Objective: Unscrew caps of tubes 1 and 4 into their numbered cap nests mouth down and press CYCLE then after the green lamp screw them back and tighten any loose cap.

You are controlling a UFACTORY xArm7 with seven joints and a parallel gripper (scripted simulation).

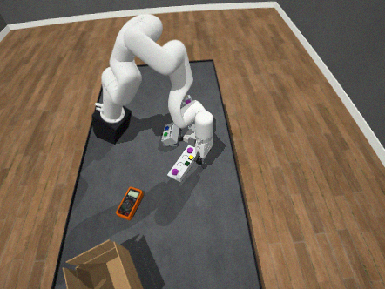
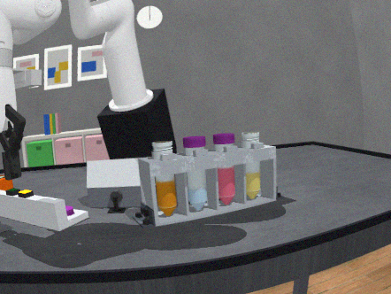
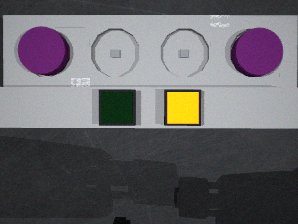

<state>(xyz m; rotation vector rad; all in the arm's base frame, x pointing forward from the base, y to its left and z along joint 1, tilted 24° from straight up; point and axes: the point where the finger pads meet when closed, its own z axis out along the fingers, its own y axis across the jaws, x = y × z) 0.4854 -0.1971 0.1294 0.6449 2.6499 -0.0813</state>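
Observation:
The cap tray (image 3: 149, 70) fills the wrist view. Purple caps sit in its two outer nests, one at the left (image 3: 42, 50) and one at the right (image 3: 258, 51). The two middle nests (image 3: 115, 52) (image 3: 184, 52) are empty. The amber lamp (image 3: 183, 107) is lit and the green lamp (image 3: 117, 107) is dark. My gripper (image 2: 10, 146) is closed and empty, hovering above the tray (image 1: 183, 163). In the rack, the orange tube (image 2: 165, 177) and the yellow tube (image 2: 252, 168) are uncapped. The light blue tube (image 2: 195, 174) and the pink tube (image 2: 226, 170) carry purple caps.
The key housing (image 1: 169, 134) with the blue and green keys stands between the tray and the arm's base (image 1: 111, 124). An orange multimeter (image 1: 130, 203) lies on the mat nearer the front. A cardboard box (image 1: 102, 266) stands at the front left.

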